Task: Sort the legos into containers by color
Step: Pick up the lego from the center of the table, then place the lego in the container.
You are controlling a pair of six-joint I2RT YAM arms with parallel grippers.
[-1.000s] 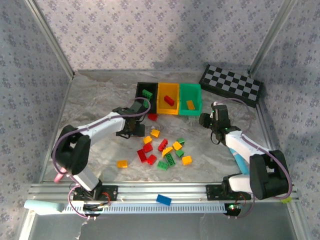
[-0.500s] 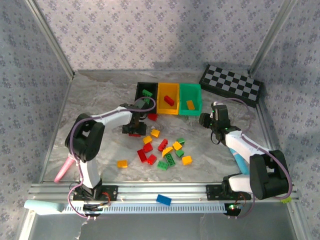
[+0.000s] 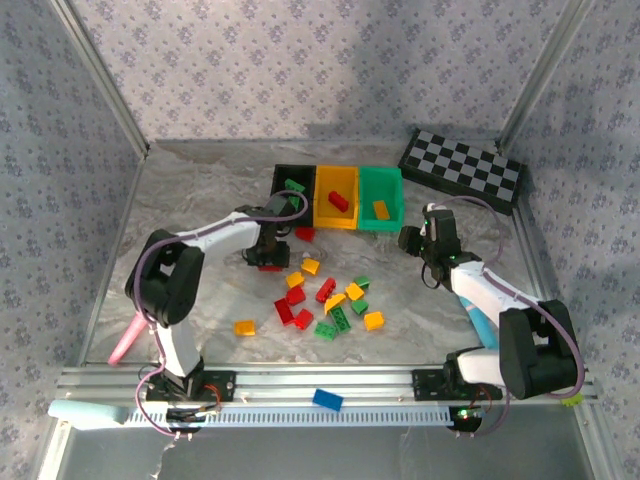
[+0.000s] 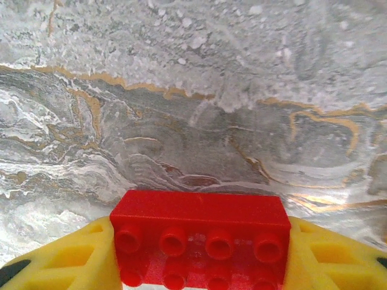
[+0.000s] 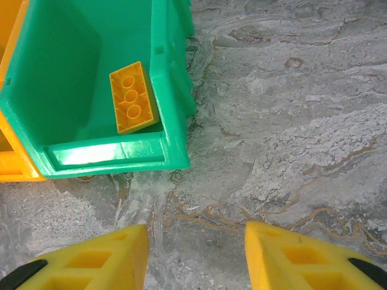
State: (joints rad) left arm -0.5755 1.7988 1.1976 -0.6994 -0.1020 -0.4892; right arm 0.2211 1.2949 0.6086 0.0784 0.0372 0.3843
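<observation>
Marbled tabletop [image 4: 193, 90], red lego [image 4: 199, 232] wedged inside left end effector [image 4: 199, 257], touching both fingers [image 4: 66, 260]

Black-and-white checkered board [image 3: 463, 170] at the marbled table's [image 3: 180, 190] far right corner, lone blue brick [image 3: 326, 400] past its near edge

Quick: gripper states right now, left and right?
Left gripper: closed on a red brick.
Right gripper: open, holding nothing.
</observation>
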